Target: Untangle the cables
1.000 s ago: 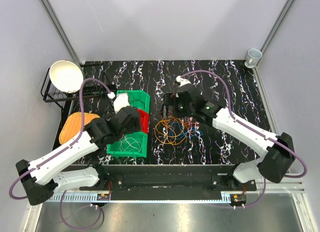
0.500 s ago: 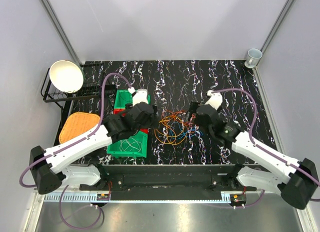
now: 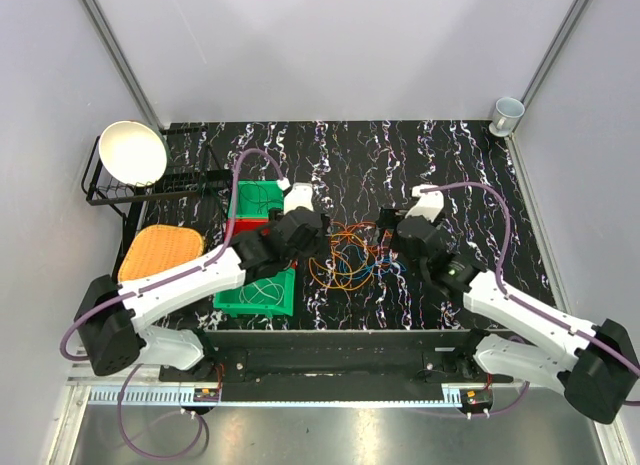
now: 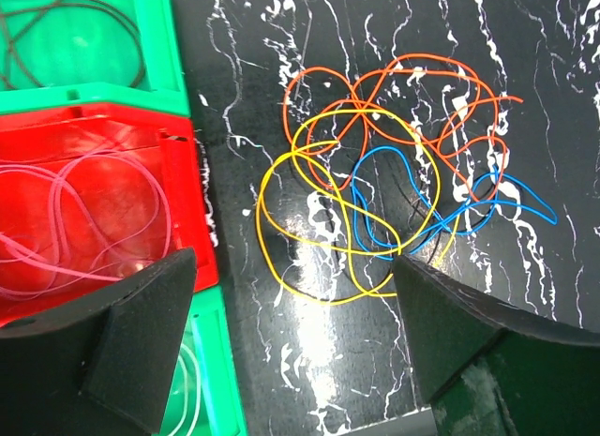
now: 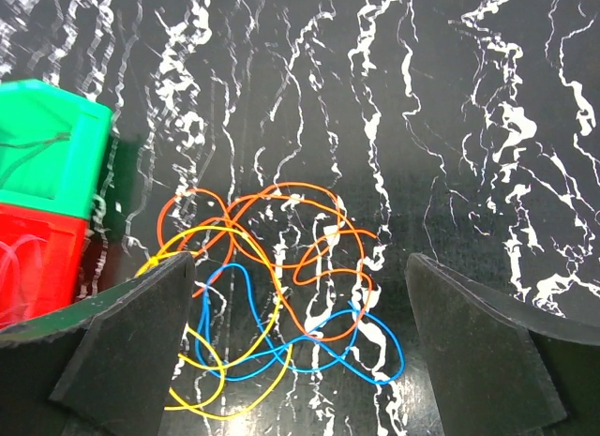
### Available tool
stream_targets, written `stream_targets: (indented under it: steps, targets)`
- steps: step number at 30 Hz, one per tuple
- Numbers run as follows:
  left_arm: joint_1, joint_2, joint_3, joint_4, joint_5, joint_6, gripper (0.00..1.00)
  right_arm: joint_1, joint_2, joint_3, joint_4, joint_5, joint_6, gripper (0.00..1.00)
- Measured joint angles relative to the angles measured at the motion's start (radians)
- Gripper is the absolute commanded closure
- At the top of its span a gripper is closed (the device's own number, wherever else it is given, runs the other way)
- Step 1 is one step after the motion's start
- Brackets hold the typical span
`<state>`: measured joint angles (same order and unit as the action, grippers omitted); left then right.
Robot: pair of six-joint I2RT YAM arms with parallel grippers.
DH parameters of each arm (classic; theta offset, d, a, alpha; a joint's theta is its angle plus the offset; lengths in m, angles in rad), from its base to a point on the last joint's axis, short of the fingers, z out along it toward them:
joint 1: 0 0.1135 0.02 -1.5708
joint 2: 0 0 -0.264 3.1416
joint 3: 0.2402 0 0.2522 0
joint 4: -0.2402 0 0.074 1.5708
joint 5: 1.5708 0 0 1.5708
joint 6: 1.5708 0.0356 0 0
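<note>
Cables point(image 3: 345, 257): orange, yellow & blue tangle on black marbled table point(image 3: 470, 155), btwn both arms, just right of green bin point(image 3: 262, 198) & red bin point(image 4: 56, 150). Left gripper point(image 4: 292, 260) & right gripper point(image 5: 300, 260) hang wide open over pile, holding nothing. Left wrist cam shows pink wire point(image 4: 62, 206) in red bin; only top cam shows bowl point(image 3: 132, 152) & cup point(image 3: 508, 112).

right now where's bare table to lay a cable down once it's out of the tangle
Best is the wide far strip of table between the dish rack and the cup. There is also room right of the cables, beyond the right arm. The middle is crowded: left claw and right claw flank the tangle, with the bins close on its left.
</note>
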<state>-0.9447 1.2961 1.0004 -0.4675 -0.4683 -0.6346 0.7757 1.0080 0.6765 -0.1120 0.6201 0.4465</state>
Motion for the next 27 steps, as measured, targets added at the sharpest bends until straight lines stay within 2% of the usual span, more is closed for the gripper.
stream_targets:
  steps: [8,18,24,27]
  targets:
    - [0.0,0.137,-0.025,0.108,0.02,0.005,0.11,0.0,0.086,0.006,0.013,0.0,-0.019,0.0]
    - [0.001,0.363,0.021,0.15,0.074,-0.069,0.1,-0.014,0.1,0.017,0.018,-0.004,-0.023,0.0]
    - [0.001,0.429,0.06,0.166,0.092,-0.093,0.16,-0.024,0.1,0.017,0.019,-0.011,-0.023,0.0]
    - [0.001,0.447,0.076,0.174,0.098,-0.1,0.24,-0.026,0.1,0.017,0.019,-0.012,-0.023,0.0]
